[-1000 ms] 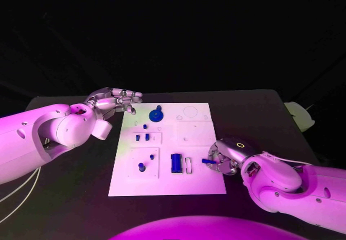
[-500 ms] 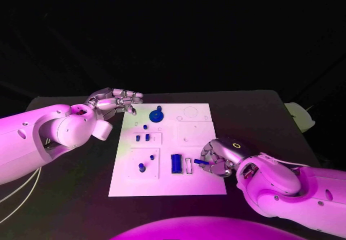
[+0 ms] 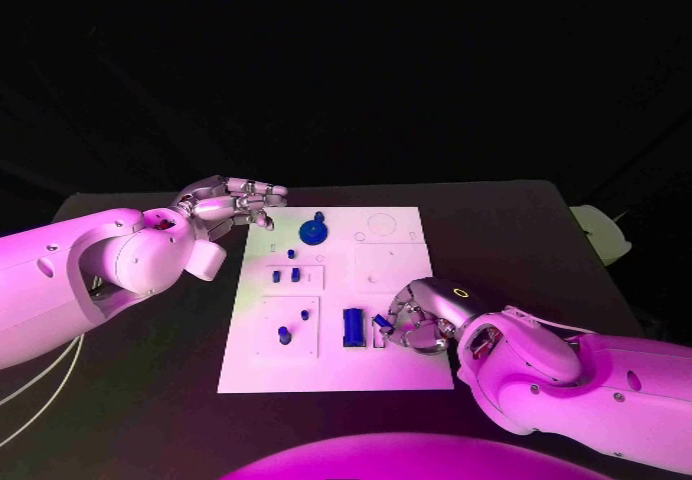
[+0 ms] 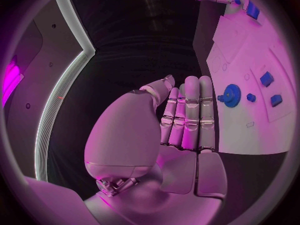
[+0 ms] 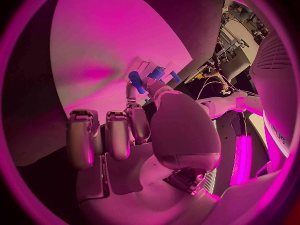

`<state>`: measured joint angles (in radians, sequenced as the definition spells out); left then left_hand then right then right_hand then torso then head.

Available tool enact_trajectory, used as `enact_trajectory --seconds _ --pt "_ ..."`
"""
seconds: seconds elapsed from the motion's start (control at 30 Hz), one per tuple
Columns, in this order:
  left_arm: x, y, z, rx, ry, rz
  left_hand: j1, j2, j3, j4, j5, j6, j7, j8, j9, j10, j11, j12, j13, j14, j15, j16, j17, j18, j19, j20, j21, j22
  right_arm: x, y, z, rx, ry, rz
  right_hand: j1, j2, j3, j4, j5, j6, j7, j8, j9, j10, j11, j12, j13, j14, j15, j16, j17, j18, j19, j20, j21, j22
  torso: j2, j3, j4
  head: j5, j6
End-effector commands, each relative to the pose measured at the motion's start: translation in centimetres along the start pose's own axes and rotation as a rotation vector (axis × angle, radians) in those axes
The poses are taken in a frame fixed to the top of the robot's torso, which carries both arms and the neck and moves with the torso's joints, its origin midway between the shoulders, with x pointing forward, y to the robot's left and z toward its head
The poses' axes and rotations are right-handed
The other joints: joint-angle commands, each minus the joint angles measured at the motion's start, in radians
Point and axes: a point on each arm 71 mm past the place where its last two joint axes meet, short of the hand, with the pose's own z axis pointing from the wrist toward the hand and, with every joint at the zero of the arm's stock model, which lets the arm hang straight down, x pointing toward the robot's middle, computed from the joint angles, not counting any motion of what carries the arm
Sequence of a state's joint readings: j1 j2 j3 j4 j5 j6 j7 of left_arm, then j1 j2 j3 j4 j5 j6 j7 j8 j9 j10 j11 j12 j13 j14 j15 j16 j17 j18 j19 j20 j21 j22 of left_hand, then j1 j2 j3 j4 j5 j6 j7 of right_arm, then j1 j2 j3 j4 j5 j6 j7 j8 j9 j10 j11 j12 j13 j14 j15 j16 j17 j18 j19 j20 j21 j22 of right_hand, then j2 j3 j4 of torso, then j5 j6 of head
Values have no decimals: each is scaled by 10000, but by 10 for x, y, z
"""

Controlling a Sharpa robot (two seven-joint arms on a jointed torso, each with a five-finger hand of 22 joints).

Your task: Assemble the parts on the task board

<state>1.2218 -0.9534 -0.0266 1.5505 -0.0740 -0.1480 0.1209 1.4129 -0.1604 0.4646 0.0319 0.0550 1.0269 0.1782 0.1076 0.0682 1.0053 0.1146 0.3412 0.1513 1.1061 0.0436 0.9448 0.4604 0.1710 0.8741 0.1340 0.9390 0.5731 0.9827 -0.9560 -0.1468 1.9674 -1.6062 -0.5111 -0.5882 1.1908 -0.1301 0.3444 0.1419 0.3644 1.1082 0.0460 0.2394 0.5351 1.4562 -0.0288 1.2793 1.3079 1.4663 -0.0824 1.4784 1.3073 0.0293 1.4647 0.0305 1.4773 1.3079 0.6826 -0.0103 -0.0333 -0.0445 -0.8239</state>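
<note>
The right hand (image 3: 415, 318) pinches a small blue peg (image 3: 382, 322) over the board (image 3: 389, 375) at about 4 o'clock from its middle, just beside the narrow slot (image 3: 378, 333) and the upright blue block (image 3: 352, 326); in the right wrist view the peg (image 5: 136, 81) sits between thumb and fingertip. The left hand (image 3: 231, 203) hovers off the board's 10 o'clock corner, holding nothing, fingers straight and close together. A blue gear (image 3: 313, 231) lies at 12 o'clock, with small blue pieces (image 3: 284, 274) at 9 o'clock.

A robotics lab: a black table (image 3: 505, 230) bearing a white task board (image 3: 389, 270), dark surroundings.
</note>
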Motion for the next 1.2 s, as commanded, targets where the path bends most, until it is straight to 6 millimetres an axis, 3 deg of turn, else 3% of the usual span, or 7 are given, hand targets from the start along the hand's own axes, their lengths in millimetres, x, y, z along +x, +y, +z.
enact_trajectory --seconds 0.03,0.2,0.97,1.07,1.2 --pt "3 -1 0 35 249 -56 -6 82 -30 19 -23 -79 -11 45 3 -76 16 56 13 -70 -14 53 -13 130 36 44 -52 -8 5 -2 2 313 448 299 -315 -51 -74 223 -90 155 -29 50 -21 70 0 65 831 758 -56 54 1164 -106 714 -55 71 2382 -9 -10 -1 -10 -16" --pt "4 0 1 13 276 -58 -14 81 -35 26 -24 -81 -8 47 3 -85 18 63 14 -70 -13 57 -14 130 38 45 -56 -11 8 -1 6 383 657 277 -669 -125 -272 468 250 211 -47 91 27 93 -15 99 858 761 -70 63 1178 -104 713 -65 69 2381 -8 -9 -6 -9 -31" --pt "4 0 0 -36 300 -55 -14 81 -35 26 -24 -81 -8 47 3 -85 18 63 14 -70 -13 57 -14 130 38 45 -56 -11 13 -4 13 585 926 176 -785 -104 -378 560 310 216 -43 105 54 82 -12 77 849 750 -71 34 1132 -89 684 -70 -4 2360 -1 -6 -5 -50 -68" --pt "4 0 0 -41 299 -55 -14 81 -35 26 -24 -81 -8 47 3 -85 18 63 14 -70 -13 57 -14 130 38 45 -56 -11 13 -3 13 544 930 189 -1070 -162 -618 762 237 228 -26 120 77 93 5 103 869 751 -57 36 1137 -90 685 -64 0 2361 -4 -3 -6 -44 -72" --pt "3 0 0 -46 288 -53 -14 81 -35 26 -24 -81 -8 47 3 -85 18 63 14 -70 -13 57 -14 130 38 45 -56 -11 13 -1 12 484 901 202 -1518 -224 -1227 1131 568 244 -30 141 120 103 4 126 892 751 -58 38 1142 -91 685 -56 3 2361 -6 -8 -7 -49 -81"
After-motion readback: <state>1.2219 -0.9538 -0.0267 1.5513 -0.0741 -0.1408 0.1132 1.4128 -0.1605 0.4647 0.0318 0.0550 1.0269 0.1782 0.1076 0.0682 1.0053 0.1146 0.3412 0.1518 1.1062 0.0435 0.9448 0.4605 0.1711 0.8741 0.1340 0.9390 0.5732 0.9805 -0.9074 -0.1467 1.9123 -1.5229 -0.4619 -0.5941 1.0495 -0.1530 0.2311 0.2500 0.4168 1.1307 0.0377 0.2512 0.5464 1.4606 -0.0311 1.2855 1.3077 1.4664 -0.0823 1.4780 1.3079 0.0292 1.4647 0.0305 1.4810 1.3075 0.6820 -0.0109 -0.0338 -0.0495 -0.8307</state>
